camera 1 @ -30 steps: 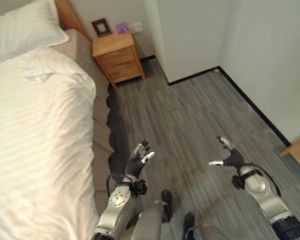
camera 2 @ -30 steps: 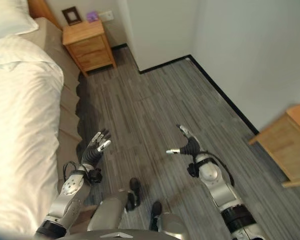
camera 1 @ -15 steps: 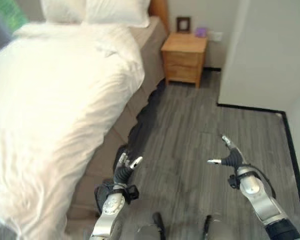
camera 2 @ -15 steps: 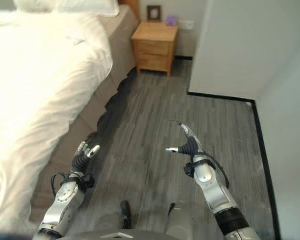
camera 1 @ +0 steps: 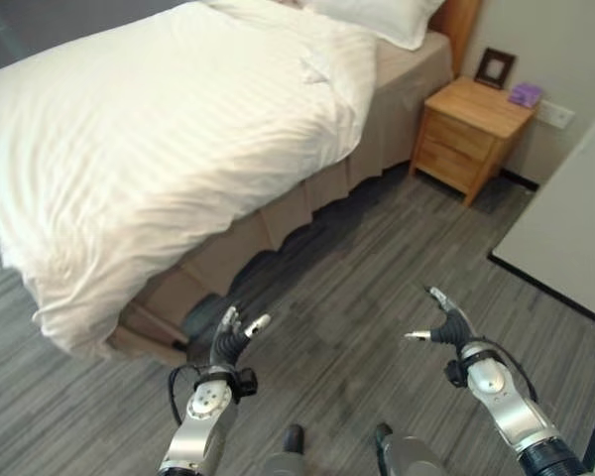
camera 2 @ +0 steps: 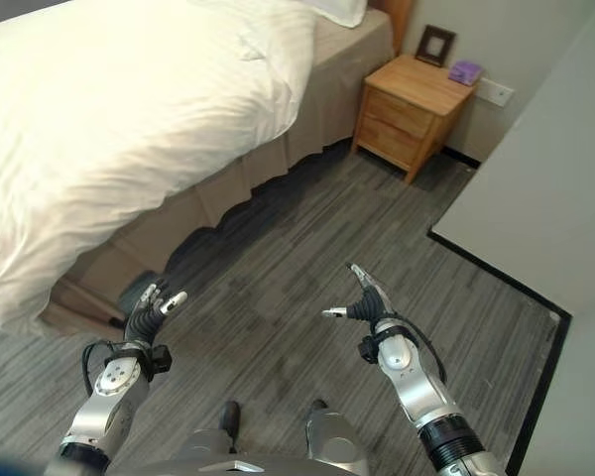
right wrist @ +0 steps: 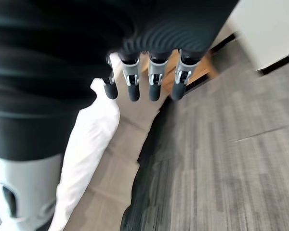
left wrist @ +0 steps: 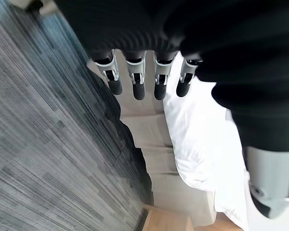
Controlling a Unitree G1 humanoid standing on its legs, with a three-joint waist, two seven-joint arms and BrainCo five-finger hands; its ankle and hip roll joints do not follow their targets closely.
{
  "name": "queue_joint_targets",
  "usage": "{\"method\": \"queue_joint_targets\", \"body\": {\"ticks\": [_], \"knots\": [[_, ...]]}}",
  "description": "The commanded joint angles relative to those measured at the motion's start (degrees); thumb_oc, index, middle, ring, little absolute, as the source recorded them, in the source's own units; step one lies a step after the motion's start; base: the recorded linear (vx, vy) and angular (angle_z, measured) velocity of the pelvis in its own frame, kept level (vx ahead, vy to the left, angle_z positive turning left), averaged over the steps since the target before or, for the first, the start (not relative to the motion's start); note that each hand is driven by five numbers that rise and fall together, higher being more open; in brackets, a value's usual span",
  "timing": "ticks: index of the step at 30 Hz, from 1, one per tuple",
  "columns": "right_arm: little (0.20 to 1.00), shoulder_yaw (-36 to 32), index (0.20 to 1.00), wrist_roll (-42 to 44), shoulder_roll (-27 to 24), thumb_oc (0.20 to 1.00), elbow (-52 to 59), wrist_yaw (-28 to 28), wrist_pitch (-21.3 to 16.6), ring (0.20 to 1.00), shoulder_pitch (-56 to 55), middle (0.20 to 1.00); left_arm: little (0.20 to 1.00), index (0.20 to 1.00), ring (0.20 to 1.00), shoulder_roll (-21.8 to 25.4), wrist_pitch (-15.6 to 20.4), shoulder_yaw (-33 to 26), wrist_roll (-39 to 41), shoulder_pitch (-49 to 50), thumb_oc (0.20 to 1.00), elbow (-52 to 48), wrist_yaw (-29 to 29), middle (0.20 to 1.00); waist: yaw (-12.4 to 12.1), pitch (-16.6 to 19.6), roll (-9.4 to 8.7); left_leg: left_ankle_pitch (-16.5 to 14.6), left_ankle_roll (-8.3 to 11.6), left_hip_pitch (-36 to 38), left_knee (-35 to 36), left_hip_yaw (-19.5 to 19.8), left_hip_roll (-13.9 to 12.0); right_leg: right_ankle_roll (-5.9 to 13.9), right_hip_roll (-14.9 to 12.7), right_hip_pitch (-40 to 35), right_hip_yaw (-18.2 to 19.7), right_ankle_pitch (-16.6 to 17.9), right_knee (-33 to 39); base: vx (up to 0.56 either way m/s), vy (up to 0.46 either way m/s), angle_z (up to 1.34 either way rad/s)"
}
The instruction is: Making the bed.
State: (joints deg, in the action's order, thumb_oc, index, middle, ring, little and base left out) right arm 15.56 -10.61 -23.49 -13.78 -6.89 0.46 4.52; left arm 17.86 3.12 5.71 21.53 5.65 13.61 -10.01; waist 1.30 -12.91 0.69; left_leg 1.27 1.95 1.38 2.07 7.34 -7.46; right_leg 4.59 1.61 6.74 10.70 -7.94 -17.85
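White duvet (camera 1: 169, 129) is lying spread over the bed (camera 1: 307, 188), its near edge draping; likely soft, light and best pinched along that hem. Left hand (camera 1: 228, 342) and right hand (camera 1: 446, 327) are hovering above the floor (camera 1: 357, 288), fingers relaxed, empty.

— What is the bedding made of?
— Soft cloth: the white duvet (camera 1: 169, 129) has a faint woven stripe and a matt look, with a plain white pillow (camera 1: 382, 17) beside it. The bed skirt (camera 1: 278, 213) is beige fabric, matt, hanging in pleats.
— And the rest?
— The nightstand (camera 1: 466, 129) is light wood, smooth with a slight sheen. The floor (camera 1: 357, 297) looks like grey wood-grain planks — streaked, matt. Each robot hand (camera 1: 233, 337) has silvery, metallic-looking fingers, dark tips and a ribbed black cover.
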Motion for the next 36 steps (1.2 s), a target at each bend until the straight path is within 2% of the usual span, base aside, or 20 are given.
{"method": "queue_joint_targets", "body": {"ticks": [1,2,3,9,13,14,17,20,24,25,26,27,28,29,30,31,32,33,34,36], "knots": [[1.000,-0.8,1.000,3.2,0.5,1.000,3.6,0.3,-3.1,1.000,1.5,1.000,1.000,1.000,1.000,1.8,3.1,-2.6,-0.2,0.3,1.000,-3.6,0.9,1.000,0.5,2.2,-2.96,-7.7,-0.60,6.2,0.1,-0.7,6.7,2.31,-4.5,-3.8,1.5,11.0,20.7,0.04,0.038,-0.05],[1.000,-9.7,1.000,14.4,2.5,1.000,-30.0,1.8,-3.7,1.000,-9.3,1.000,1.000,1.000,1.000,4.2,-0.1,1.7,-22.0,-5.8,1.000,36.7,0.9,1.000,6.0,2.7,-3.96,-7.2,1.64,4.8,-0.3,-18.9,-1.1,2.98,-9.8,-6.0,-15.9,4.4,13.1,-0.01,0.088,0.23],[1.000,-9.7,1.000,14.4,2.5,1.000,-30.0,1.8,-3.7,1.000,-9.3,1.000,1.000,1.000,1.000,4.2,-0.1,1.7,-22.0,-5.8,1.000,36.7,0.9,1.000,6.0,2.9,-3.98,-7.0,1.63,4.6,-0.3,-18.9,-1.1,2.97,-9.8,-5.9,-15.9,4.5,13.1,-0.12,0.253,0.70],[1.000,-11.1,1.000,8.2,-1.3,1.000,-12.7,-1.4,-4.2,1.000,-4.1,1.000,1.000,1.000,1.000,10.0,3.7,-4.7,-19.6,-6.8,1.000,14.1,-2.1,1.000,3.4,2.4,-4.72,-8.0,-0.56,6.4,2.3,-16.5,2.5,5.82,-12.8,-4.2,-14.9,8.9,7.5,-0.04,0.169,0.19],[1.000,-11.4,1.000,4.7,-3.4,1.000,-4.6,-2.9,-4.6,1.000,-1.2,1.000,1.000,1.000,1.000,11.2,4.9,-5.9,-18.6,-9.9,1.000,7.6,-3.9,1.000,3.6,2.8,-4.52,-8.4,-0.99,6.6,2.7,-13.7,3.2,3.62,-6.7,-3.0,-9.5,4.8,8.6,0.13,0.105,0.04],[1.000,-11.2,1.000,4.1,-4.0,1.000,-3.6,-3.3,-4.9,1.000,-0.2,1.000,1.000,1.000,1.000,11.7,5.0,-5.8,-19.2,-10.4,1.000,6.0,-3.9,1.000,3.4,2.9,-4.66,-8.7,-1.06,6.9,2.8,-13.1,3.6,3.09,-5.6,-2.5,-9.6,4.7,10.1,0.28,0.041,0.18],[1.000,-11.4,1.000,3.2,-5.6,1.000,-0.4,-4.7,-5.2,1.000,2.2,1.000,1.000,1.000,1.000,13.0,5.3,-5.6,-20.2,-12.9,1.000,1.6,-4.4,1.000,3.3,2.6,-4.98,-10.3,-0.63,9.0,2.9,-12.1,4.5,2.31,-4.4,0.4,-13.0,7.0,15.7,0.32,-0.037,0.20],[1.000,-12.6,1.000,2.7,-6.8,1.000,1.7,-5.6,-5.0,1.000,2.3,1.000,1.000,1.000,1.000,13.2,5.9,-5.1,-19.0,-15.9,1.000,-1.0,-4.5,1.000,5.2,1.9,-4.55,-13.2,0.89,13.5,2.9,-9.6,3.5,3.54,-3.2,5.8,-16.4,10.4,21.5,0.46,-0.146,0.38],[1.000,-12.6,1.000,1.7,-7.5,1.000,3.2,-6.2,-4.7,1.000,2.5,1.000,1.000,1.000,1.000,12.7,7.0,-4.3,-17.6,-17.4,1.000,-3.4,-4.7,1.000,7.6,2.1,-3.20,-16.7,2.63,19.0,1.7,-7.2,0.9,4.55,-5.2,10.2,-21.0,11.9,22.1,0.55,-0.257,0.98],[1.000,-12.5,1.000,1.4,-7.7,1.000,4.9,-5.8,-4.8,1.000,2.0,1.000,1.000,1.000,1.000,12.4,7.7,-4.5,-16.7,-16.6,1.000,-5.6,-3.8,1.000,8.0,2.5,-3.06,-16.4,3.24,19.7,0.5,-7.2,0.0,4.03,-5.4,9.0,-21.4,11.9,21.7,0.86,-0.454,0.52],[1.000,-12.0,1.000,1.0,-7.6,1.000,6.2,-4.6,-5.2,1.000,0.3,1.000,1.000,1.000,1.000,11.2,7.9,-5.5,-16.0,-13.4,1.000,-7.4,-3.2,1.000,8.7,3.2,-1.70,-10.5,5.46,19.4,-7.7,-8.1,-2.8,1.72,-3.9,6.7,-20.5,11.5,19.6,0.61,-0.341,0.00],[1.000,-11.9,1.000,1.0,-7.6,1.000,6.2,-4.6,-5.2,1.000,0.2,1.000,1.000,1.000,1.000,11.2,7.8,-5.5,-16.1,-13.3,1.000,-7.5,-3.2,1.000,8.8,3.4,-1.90,-10.3,5.48,19.2,-7.7,-7.9,-2.6,1.68,-4.1,6.9,-20.4,11.6,19.6,0.65,-0.384,0.07],[1.000,-11.2,1.000,1.0,-7.3,1.000,6.2,-4.5,-5.9,1.000,-0.3,1.000,1.000,1.000,1.000,9.9,8.0,-5.9,-14.5,-11.6,1.000,-7.7,-3.0,1.000,8.7,3.4,-1.15,-3.4,6.43,17.2,-15.1,-8.2,-3.8,0.12,-2.9,4.8,-19.9,10.7,18.5,0.39,-0.321,0.24],[1.000,-10.4,1.000,0.4,-7.4,1.000,5.7,-4.6,-5.7,1.000,0.1,1.000,1.000,1.000,1.000,9.2,7.5,-5.7,-13.2,-10.9,1.000,-7.7,-2.6,1.000,8.2,2.9,-1.80,2.3,7.06,12.5,-25.1,-8.5,-4.3,-1.49,-2.8,2.6,-19.8,9.9,18.2,0.55,-0.462,0.09],[1.000,-9.9,1.000,0.1,-7.6,1.000,5.7,-4.9,-5.4,1.000,0.5,1.000,1.000,1.000,1.000,8.9,7.3,-5.2,-12.9,-10.7,1.000,-8.1,-2.1,1.000,6.9,1.6,-2.63,5.3,6.41,7.8,-35.2,-7.6,-4.0,-3.09,-2.6,0.2,-19.0,9.1,18.2,0.51,-0.453,-0.11],[1.000,-9.5,1.000,0.4,-7.6,1.000,5.5,-5.3,-5.2,1.000,1.1,1.000,1.000,1.000,1.000,8.7,7.3,-4.8,-12.9,-10.5,1.000,-8.2,-2.3,1.000,5.9,0.9,-3.50,4.9,4.56,5.1,-40.2,-8.0,-3.8,-4.29,-2.1,-2.2,-17.9,8.5,19.1,0.34,-0.283,-0.29],[1.000,-9.5,1.000,0.4,-7.6,1.000,5.5,-5.3,-5.2,1.000,1.2,1.000,1.000,1.000,1.000,8.7,7.3,-4.8,-12.9,-10.5,1.000,-8.2,-2.3,1.000,5.9,0.9,-3.72,5.1,4.48,4.8,-40.4,-8.0,-3.6,-4.29,-2.3,-2.1,-17.8,8.7,19.2,0.61,-0.299,-0.90],[1.000,-8.9,1.000,0.4,-7.8,1.000,5.8,-5.0,-4.7,1.000,2.2,1.000,1.000,1.000,1.000,7.9,6.9,-4.7,-12.5,-8.7,1.000,-9.1,-1.7,1.000,3.2,-0.1,-5.29,-0.7,1.66,-2.0,-46.2,-8.6,-0.1,-4.89,-2.6,-7.0,-14.5,7.3,21.1,0.64,-0.187,-1.03],[1.000,-8.4,1.000,0.3,-8.0,1.000,6.1,-4.7,-4.5,1.000,2.6,1.000,1.000,1.000,1.000,7.3,6.7,-5.1,-12.4,-7.4,1.000,-9.7,-1.6,1.000,1.8,-0.5,-5.67,-3.6,0.99,-4.6,-45.3,-8.7,2.0,-5.01,-2.7,-8.8,-12.7,6.5,21.7,0.85,-0.196,-0.99],[1.000,-7.7,1.000,-0.2,-7.7,1.000,6.1,-3.8,-4.5,1.000,3.0,1.000,1.000,1.000,1.000,6.6,6.6,-6.0,-13.0,-5.4,1.000,-10.6,-1.0,1.000,-0.3,-0.6,-5.82,-5.9,0.44,-9.4,-39.1,-10.9,4.4,-4.54,-3.1,-12.1,-10.3,5.0,22.2,0.60,-0.020,-0.68]]}}
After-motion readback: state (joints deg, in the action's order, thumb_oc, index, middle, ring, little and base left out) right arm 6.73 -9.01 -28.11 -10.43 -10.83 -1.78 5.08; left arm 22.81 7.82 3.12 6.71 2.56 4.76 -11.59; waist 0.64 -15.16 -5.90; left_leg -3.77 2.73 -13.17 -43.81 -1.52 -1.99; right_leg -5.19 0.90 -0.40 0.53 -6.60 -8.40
